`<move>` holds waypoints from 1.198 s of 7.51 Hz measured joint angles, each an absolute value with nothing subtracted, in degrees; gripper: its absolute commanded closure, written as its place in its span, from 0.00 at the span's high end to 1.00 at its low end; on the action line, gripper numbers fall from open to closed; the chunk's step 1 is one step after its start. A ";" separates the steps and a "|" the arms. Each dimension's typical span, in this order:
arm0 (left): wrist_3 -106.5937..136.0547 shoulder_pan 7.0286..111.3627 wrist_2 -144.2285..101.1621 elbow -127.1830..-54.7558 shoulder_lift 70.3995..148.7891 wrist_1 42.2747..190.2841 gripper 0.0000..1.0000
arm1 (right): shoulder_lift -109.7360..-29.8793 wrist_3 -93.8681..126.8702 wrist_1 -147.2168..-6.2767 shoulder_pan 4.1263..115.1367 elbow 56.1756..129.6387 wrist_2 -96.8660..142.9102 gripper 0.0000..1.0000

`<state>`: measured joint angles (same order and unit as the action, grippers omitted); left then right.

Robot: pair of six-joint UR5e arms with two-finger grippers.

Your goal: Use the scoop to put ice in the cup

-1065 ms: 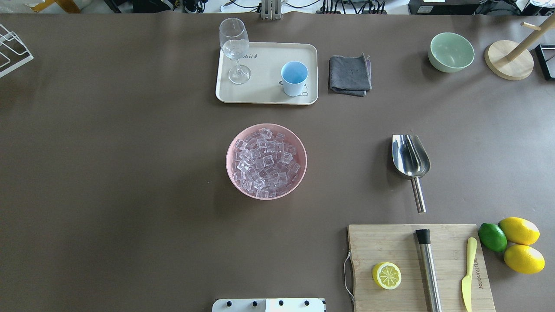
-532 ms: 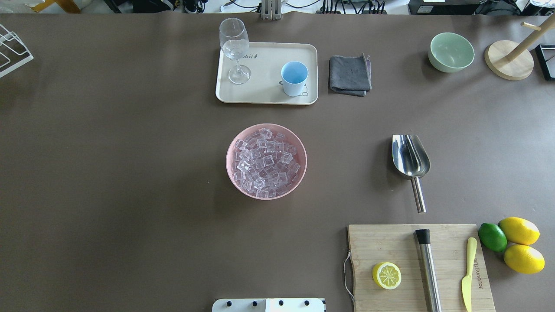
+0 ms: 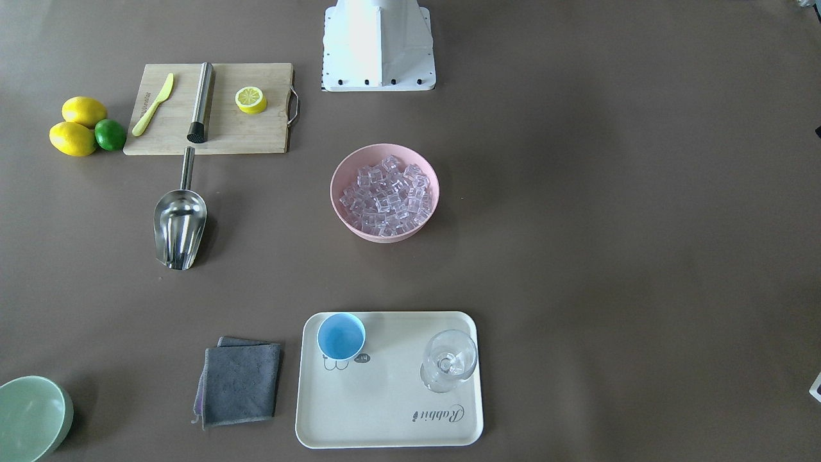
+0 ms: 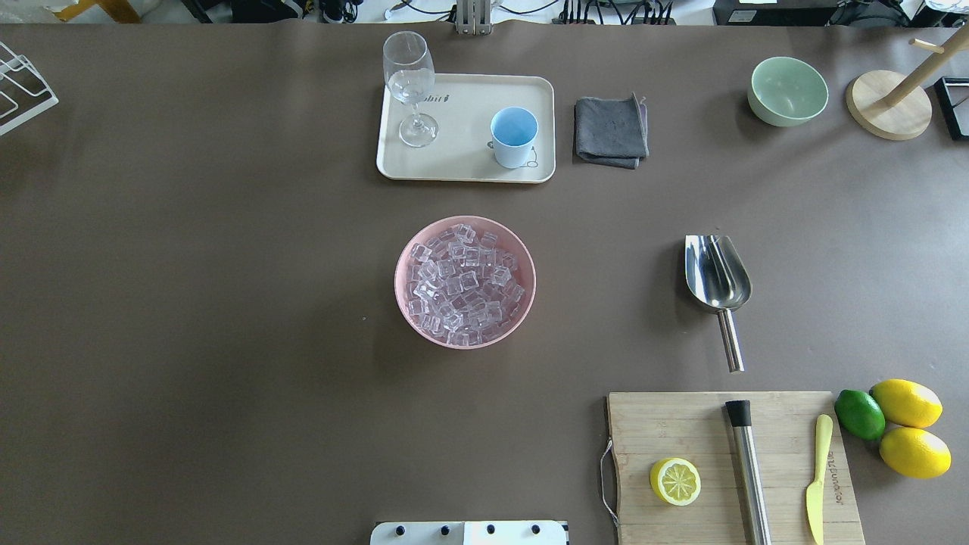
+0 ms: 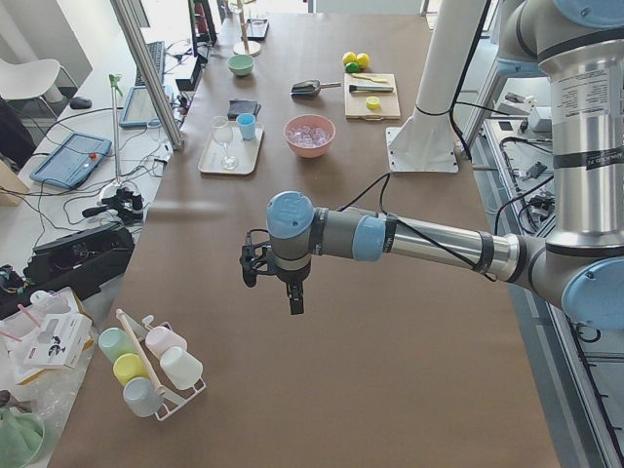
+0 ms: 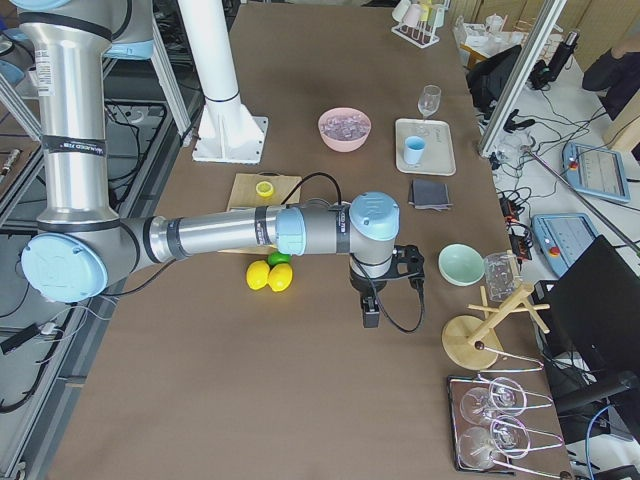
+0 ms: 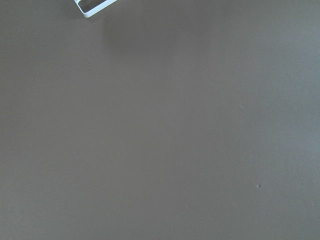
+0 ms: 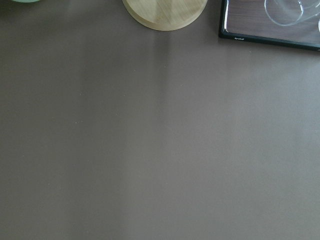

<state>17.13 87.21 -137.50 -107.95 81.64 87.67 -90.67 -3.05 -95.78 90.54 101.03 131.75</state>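
Note:
The ice (image 4: 463,284) fills a pink bowl (image 4: 402,261) at the table's middle; it also shows in the front view (image 3: 385,192). The light-blue cup (image 4: 514,136) stands upright on a cream tray (image 4: 462,163) beyond the bowl. The steel scoop (image 4: 717,276) lies on the table right of the bowl, handle toward the robot. My left gripper (image 5: 293,297) hangs over bare table far to the left. My right gripper (image 6: 370,315) hangs over bare table far to the right. Both show only in the side views, so I cannot tell whether they are open or shut.
A wine glass (image 4: 409,83) shares the tray. A grey cloth (image 4: 610,130), a pale green bowl (image 4: 787,91) and a wooden stand (image 4: 887,106) lie far right. A cutting board (image 4: 681,424) holds a lemon half, a steel cylinder (image 4: 748,469) and a yellow knife; lemons and a lime (image 4: 859,414) lie beside it.

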 measured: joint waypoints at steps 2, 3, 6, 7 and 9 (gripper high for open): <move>17.14 87.17 -137.51 -107.90 81.50 87.63 0.98 | -91.51 -0.19 -96.13 89.09 105.48 133.18 0.99; 17.14 87.17 -137.51 -107.86 81.41 87.53 0.98 | -91.61 5.69 -95.94 85.80 108.12 134.01 0.99; 17.10 87.31 -137.47 -109.02 82.11 83.11 0.98 | -89.99 24.12 -95.72 72.27 115.78 132.77 0.99; 17.07 87.30 -137.46 -109.04 82.34 82.57 0.98 | -88.83 28.52 -95.72 68.18 116.83 132.49 0.99; 16.91 87.33 -137.50 -108.64 82.42 82.53 0.98 | -85.64 38.66 -95.68 58.19 117.37 128.75 0.99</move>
